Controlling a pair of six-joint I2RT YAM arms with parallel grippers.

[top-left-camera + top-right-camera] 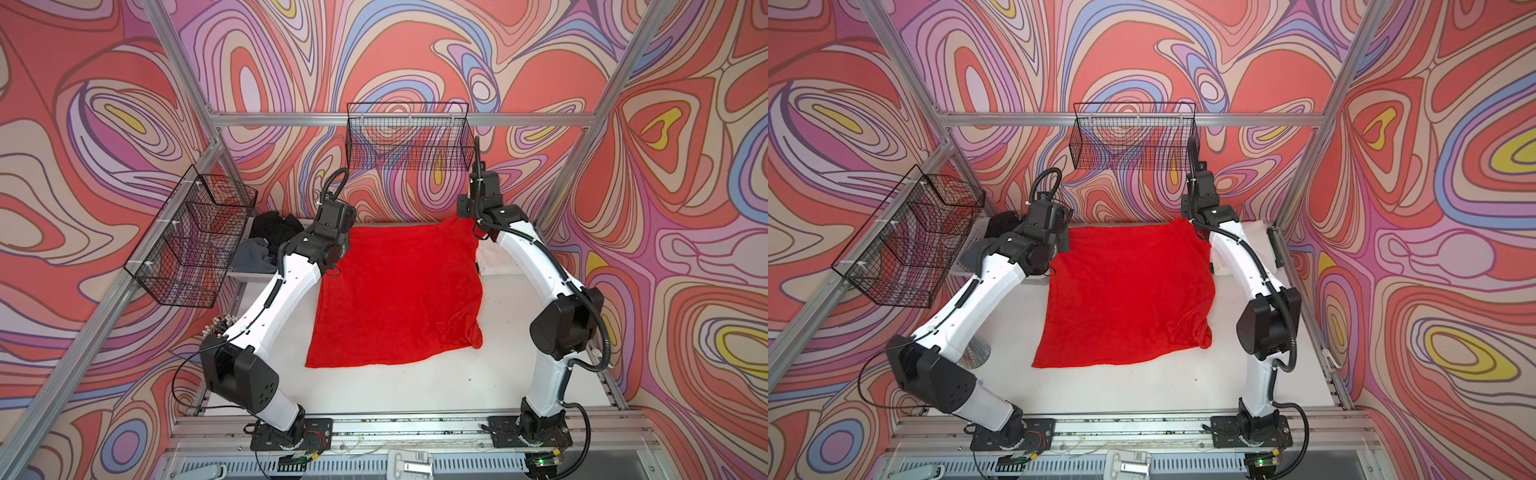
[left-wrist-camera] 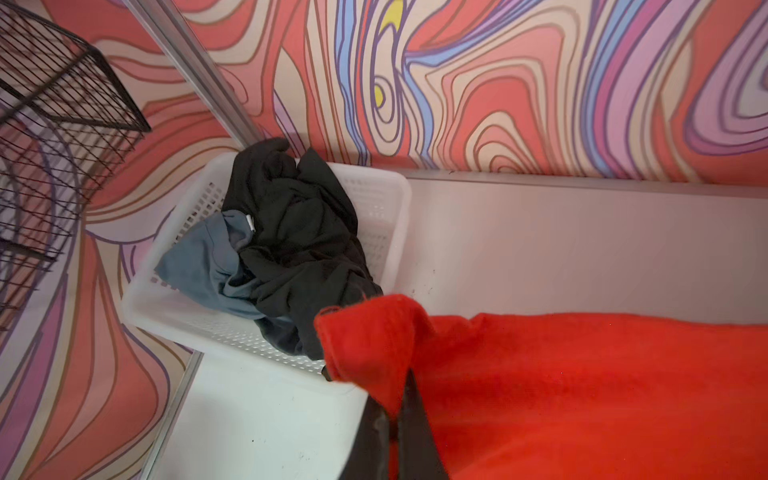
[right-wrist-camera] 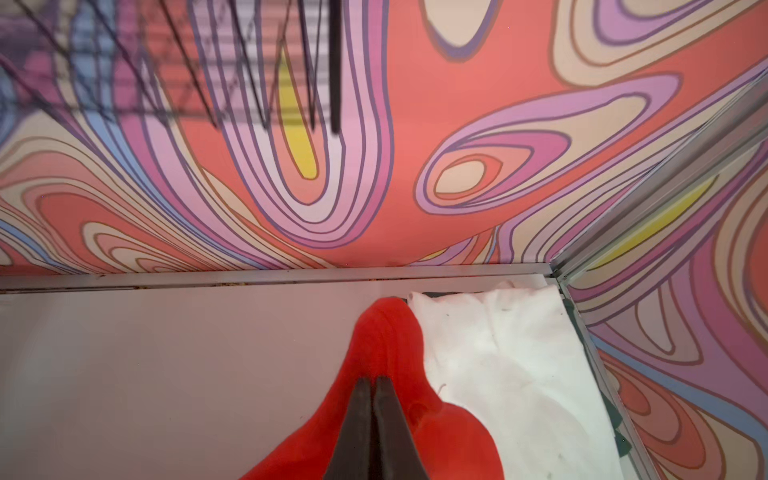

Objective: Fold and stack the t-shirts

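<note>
Lengthwise, red t-shirt (image 1: 395, 291) runs front-to-back; left gripper (image 2: 395, 399), right gripper (image 3: 372, 384) pinch far corners.

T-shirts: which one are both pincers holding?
The red t-shirt: left pincer and right pincer pinch its far corners. The black shirt and grey shirt lie in the basket, untouched.

Bright, even light; soft wrist-view blur

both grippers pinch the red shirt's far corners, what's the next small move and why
Probably lift both corners and raise the red t-shirt off the table, to hang and spread it out: left gripper and right gripper are each shut on a far corner, and the shirt lies mostly flat on the table, only its near right corner bunched.
</note>
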